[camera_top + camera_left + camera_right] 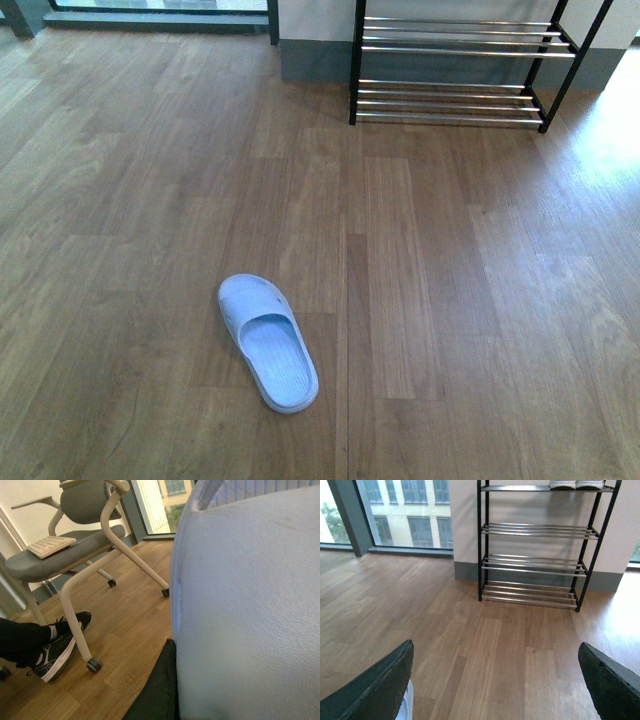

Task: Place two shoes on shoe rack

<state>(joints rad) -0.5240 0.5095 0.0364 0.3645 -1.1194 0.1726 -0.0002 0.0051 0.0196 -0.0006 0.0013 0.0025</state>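
Observation:
The black shoe rack with chrome bars stands against the far wall. In the right wrist view the shoe rack carries two other white items on its highest visible tier; only their lower parts show at the picture's edge. My left gripper is shut on a pale blue slide sandal, which fills much of the left wrist view; one dark finger presses against it. A second pale blue sandal lies on the wooden floor. My right gripper hangs open above the floor, facing the rack, with nothing between its fingers.
A grey chair on castors with a keyboard on its seat stands close to the left arm. A person's foot in a black sneaker rests beside the chair leg. Floor-length windows lie left of the rack.

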